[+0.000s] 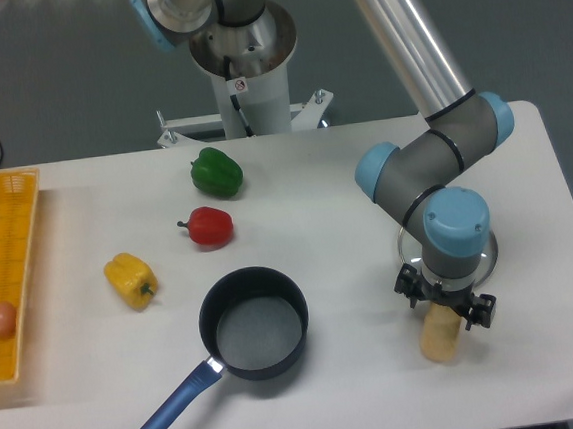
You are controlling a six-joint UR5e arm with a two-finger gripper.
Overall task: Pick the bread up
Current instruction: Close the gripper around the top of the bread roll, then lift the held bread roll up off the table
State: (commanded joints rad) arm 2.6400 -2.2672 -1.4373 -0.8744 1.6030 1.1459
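White table (343, 169) bears the bread (440, 336), directly under the gripper (446, 313); its grip can't be judged.

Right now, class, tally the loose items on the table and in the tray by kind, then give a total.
Bell peppers: 3 (green pepper, red pepper, yellow pepper)
Bread: 1 (bread, under the gripper)
Egg: 1 (egg, in the yellow tray)
Pot: 1 (pot)
Pot lid: 1
Total: 7
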